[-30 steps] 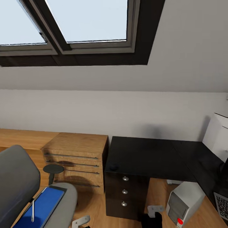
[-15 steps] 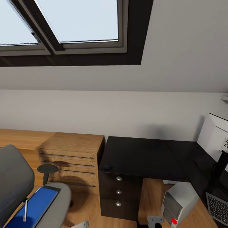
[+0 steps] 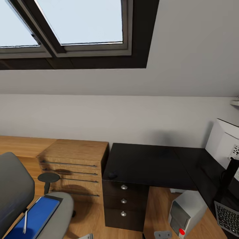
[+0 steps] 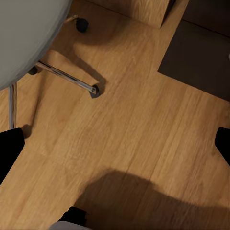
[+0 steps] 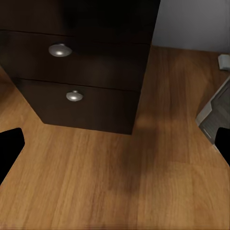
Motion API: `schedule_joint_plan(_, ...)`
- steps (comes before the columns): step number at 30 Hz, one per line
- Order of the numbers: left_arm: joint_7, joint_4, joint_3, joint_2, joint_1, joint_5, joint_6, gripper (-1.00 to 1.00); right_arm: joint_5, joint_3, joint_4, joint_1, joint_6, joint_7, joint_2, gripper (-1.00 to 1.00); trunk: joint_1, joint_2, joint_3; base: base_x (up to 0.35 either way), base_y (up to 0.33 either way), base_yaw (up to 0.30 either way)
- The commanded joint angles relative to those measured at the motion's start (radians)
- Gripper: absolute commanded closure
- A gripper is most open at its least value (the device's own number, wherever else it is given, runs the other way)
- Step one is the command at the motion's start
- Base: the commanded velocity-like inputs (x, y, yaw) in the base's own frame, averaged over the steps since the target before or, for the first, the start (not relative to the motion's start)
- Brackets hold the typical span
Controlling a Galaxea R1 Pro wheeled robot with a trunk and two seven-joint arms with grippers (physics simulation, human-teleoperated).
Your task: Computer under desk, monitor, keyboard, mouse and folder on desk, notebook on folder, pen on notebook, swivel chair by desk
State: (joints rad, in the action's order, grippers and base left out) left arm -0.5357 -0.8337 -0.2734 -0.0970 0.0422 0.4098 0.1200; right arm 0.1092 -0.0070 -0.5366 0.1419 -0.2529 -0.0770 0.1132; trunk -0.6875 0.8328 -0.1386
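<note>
Judging progress: we think most of the task is left
Desk (image 3: pixel 149 164): monitor (image 3: pixel 223 142) and keyboard (image 3: pixel 228 217) already on it; mouse (image 3: pixel 112 175) apart at the far corner
Computer (image 3: pixel 184 215): on the floor by the desk
Swivel chair (image 3: pixel 20 199): folder (image 3: pixel 33 217) lies on its seat; pen (image 3: pixel 25 221) on top
Left gripper (image 4: pixel 115 143): fingers spread, empty
Right gripper (image 5: pixel 115 143): fingers spread, empty

Left hand (image 4: pixel 115 139) and right hand (image 5: pixel 115 143) spread wide.
</note>
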Motion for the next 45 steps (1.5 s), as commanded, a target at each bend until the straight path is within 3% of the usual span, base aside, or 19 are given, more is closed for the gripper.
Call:
schedule_joint_plan(1,-0.007,-0.002,-0.003,0.001,0.001,0.005,0.004,-1.00,0.010,-0.001,0.001,0.001,-0.003,-0.006,0.000,-1.00,0.000,0.001,-0.001,0.000,0.000,-0.073)
schedule_joint_plan(32,-0.007,0.021,-0.004,0.002,0.001,0.004,0.004,-1.00,0.009,-0.002,0.005,0.001,-0.036,-0.001,0.000,-1.00,0.000,0.001,0.006,0.000,0.000,-0.045)
schedule_joint_plan(45,-0.007,0.021,-0.004,0.002,0.001,0.003,0.004,-1.00,0.007,-0.003,0.006,0.001,-0.037,-0.001,0.000,-1.00,0.000,0.001,0.012,0.000,0.000,-0.194)
